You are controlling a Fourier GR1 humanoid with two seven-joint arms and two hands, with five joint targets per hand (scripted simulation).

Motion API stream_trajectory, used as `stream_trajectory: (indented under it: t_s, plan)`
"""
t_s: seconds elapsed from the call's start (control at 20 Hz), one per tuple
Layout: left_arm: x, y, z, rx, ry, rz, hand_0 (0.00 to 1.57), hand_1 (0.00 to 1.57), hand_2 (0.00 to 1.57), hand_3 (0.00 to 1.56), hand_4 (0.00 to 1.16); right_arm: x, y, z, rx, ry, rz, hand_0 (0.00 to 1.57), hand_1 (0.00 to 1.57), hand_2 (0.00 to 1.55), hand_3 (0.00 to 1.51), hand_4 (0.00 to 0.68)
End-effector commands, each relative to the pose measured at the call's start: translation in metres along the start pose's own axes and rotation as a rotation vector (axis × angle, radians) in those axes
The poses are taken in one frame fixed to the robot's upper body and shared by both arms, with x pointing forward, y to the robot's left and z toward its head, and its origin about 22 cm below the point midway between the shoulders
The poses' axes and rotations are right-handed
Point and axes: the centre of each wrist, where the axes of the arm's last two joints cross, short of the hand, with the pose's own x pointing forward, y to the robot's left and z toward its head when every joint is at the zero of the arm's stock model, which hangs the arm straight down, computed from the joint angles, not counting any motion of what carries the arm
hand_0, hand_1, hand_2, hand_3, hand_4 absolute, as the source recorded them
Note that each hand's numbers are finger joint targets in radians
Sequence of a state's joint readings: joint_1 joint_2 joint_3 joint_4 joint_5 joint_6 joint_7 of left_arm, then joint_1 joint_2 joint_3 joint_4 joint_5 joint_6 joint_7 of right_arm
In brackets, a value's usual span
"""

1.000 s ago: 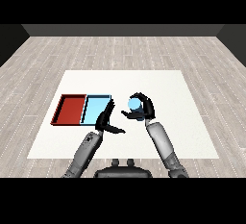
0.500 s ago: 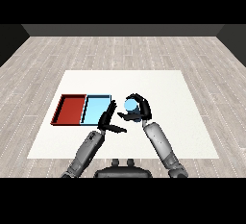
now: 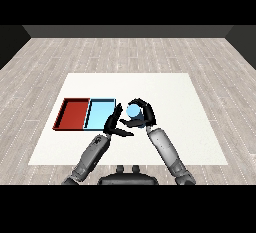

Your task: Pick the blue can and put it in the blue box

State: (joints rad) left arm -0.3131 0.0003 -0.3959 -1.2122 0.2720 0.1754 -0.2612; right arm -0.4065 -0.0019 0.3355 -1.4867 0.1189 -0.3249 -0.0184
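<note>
Toward the left edge of the white tabletop (image 3: 170,84) lies the red tray (image 3: 72,114), and the blue tray (image 3: 99,112) touches its right side. The left hand (image 3: 114,123) sits over the blue tray's near right corner, fingers straight and spread, thumb pointing right; it has edged a little closer to the right hand since the earlier picture. Just right of the blue tray, the right hand (image 3: 141,116) curls round the blue can (image 3: 133,111), which has shifted slightly left toward the tray. The can's top and part of its side show; the fingers hide the rest. Both forearms are cut off at the bottom.
</note>
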Motion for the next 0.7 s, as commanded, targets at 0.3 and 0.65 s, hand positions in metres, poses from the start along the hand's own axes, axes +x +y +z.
stream_trajectory:
  t_s: [0.3, 0.65]
  plan:
    - [-0.005, 0.003, -0.010, 0.004, -0.016, 0.007, 0.00, 0.00, 0.00, 0.00, 0.00, -0.013, 0.029, -0.004, 0.021, -0.004, -0.035, 1.45, 1.45, 1.45, 1.39, 0.613]
    - [0.006, -0.013, -0.027, -0.038, -0.038, 0.007, 0.00, 0.00, 0.00, 0.00, 0.00, 0.004, 0.035, 0.006, -0.008, 0.003, -0.131, 1.46, 1.46, 1.45, 1.39, 0.589]
